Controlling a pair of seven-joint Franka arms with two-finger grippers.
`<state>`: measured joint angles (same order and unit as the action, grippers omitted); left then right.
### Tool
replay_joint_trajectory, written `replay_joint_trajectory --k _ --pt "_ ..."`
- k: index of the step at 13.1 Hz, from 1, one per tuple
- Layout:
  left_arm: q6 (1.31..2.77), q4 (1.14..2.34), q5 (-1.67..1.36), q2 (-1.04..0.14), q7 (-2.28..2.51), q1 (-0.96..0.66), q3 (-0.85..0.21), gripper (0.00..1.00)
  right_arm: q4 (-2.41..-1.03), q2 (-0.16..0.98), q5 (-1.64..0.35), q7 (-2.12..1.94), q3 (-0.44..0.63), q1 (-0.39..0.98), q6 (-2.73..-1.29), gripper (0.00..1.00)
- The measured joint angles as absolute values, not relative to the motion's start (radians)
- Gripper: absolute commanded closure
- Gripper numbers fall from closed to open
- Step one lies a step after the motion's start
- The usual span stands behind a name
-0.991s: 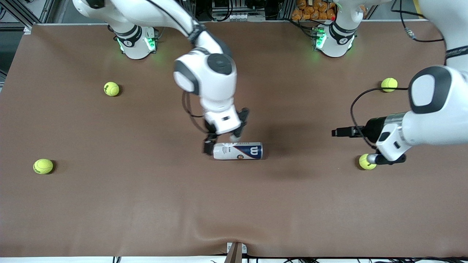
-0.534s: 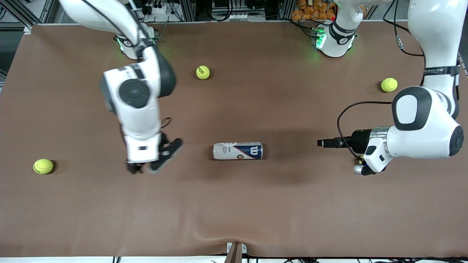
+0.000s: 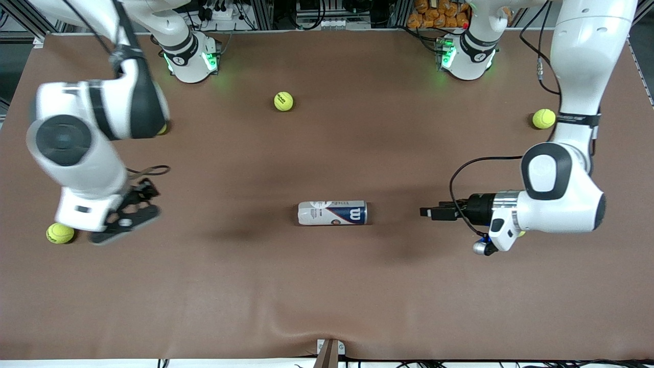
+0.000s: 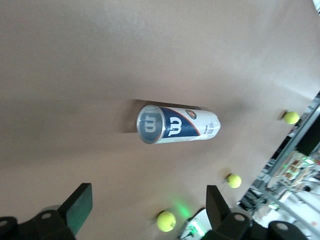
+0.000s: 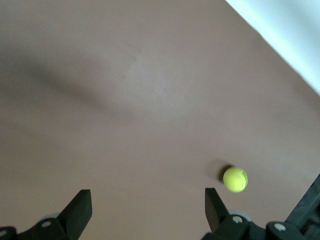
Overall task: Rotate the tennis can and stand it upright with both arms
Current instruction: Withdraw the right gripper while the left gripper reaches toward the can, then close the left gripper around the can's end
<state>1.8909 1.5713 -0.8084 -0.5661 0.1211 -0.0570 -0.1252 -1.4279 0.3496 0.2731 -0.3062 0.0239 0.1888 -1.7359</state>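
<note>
The tennis can (image 3: 332, 212) lies on its side on the brown table (image 3: 327, 286), its white end toward the right arm's end and its navy "W" end toward the left arm's end. My left gripper (image 3: 428, 212) is much higher than the can, a short gap from its navy end, open and empty. In the left wrist view the can (image 4: 177, 124) shows mostly side-on ahead of the open gripper (image 4: 148, 210). My right gripper (image 3: 127, 213) is open and empty over the table near the right arm's end, well away from the can. The right wrist view shows the gripper (image 5: 147, 210) over bare table.
Loose tennis balls lie around: one (image 3: 283, 101) near the bases, one (image 3: 543, 118) at the left arm's end, one (image 3: 60, 233) beside the right gripper, also in the right wrist view (image 5: 235, 179). Another (image 3: 520, 234) is mostly hidden under the left arm.
The right arm has swung from just above the can toward its own end of the table. The left gripper has moved closer to the can's navy end. The can has not moved.
</note>
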Motion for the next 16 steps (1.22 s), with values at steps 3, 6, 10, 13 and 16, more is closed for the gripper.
replay_joint_trajectory --k 3,6,10,13,16 --pt "1.934 1.623 -0.923 -0.583 0.102 -0.077 -0.125 0.00 -1.435 0.295 0.170 -0.299 0.024 0.098 -1.686 0.00" --pt "1.973 1.683 -1.077 -0.605 -0.017 -0.087 -0.125 0.00 -1.436 0.237 0.153 -0.190 0.022 0.085 -1.621 0.00" --pt "1.982 1.734 -1.258 -0.648 -0.199 -0.087 -0.124 0.00 -1.438 0.161 0.116 -0.078 0.022 0.082 -1.558 0.00" --pt "1.983 1.762 -1.377 -0.677 -0.330 -0.089 -0.124 0.00 -1.438 0.134 0.092 -0.069 0.022 0.041 -1.529 0.00" --pt "1.983 1.786 -1.484 -0.706 -0.448 -0.098 -0.125 0.00 -1.437 0.127 0.056 -0.069 0.023 -0.002 -1.526 0.00"
